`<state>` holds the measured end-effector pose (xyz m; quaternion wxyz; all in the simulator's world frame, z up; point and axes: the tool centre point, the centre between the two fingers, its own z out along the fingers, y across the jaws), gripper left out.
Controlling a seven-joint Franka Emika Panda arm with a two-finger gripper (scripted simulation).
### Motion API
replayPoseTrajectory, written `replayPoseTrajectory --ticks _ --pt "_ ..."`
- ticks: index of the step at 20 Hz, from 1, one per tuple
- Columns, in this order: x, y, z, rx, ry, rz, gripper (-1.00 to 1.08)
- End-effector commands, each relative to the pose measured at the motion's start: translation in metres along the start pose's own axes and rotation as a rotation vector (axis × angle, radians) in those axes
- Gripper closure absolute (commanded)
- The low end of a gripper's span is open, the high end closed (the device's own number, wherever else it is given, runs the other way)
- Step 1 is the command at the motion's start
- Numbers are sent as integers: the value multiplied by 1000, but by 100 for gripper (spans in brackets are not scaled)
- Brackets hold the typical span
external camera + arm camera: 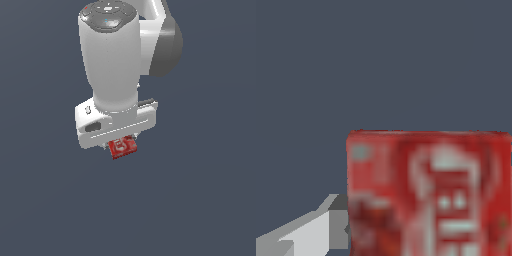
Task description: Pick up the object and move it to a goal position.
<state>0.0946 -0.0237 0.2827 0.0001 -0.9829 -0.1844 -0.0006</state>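
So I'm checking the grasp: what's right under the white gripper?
The red box pokes out just beneath the gripper. Its upper part is covered by the gripper body, and the fingers aren't visible from outside; the wrist view shows one finger beside it.

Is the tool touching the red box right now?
Touching, it seems. In the wrist view a grey finger meets the side of the red box with no gap. In the exterior view the box sits tucked under the tool.

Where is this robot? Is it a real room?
Probably not a real room: it looks like a computer simulation. Everything around the white gripper and the red box is one flat grey-blue, and the box's lettering looks blocky up close.
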Motion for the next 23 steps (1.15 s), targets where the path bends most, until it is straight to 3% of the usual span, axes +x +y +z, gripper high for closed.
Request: replayPoseTrajectory --ticks 1,11,23 --pt "-2 8 -25 1 -1 0 108" --pt "-2 28 -89 0 -1 0 108" --pt "-1 35 -106 0 -1 1 108"
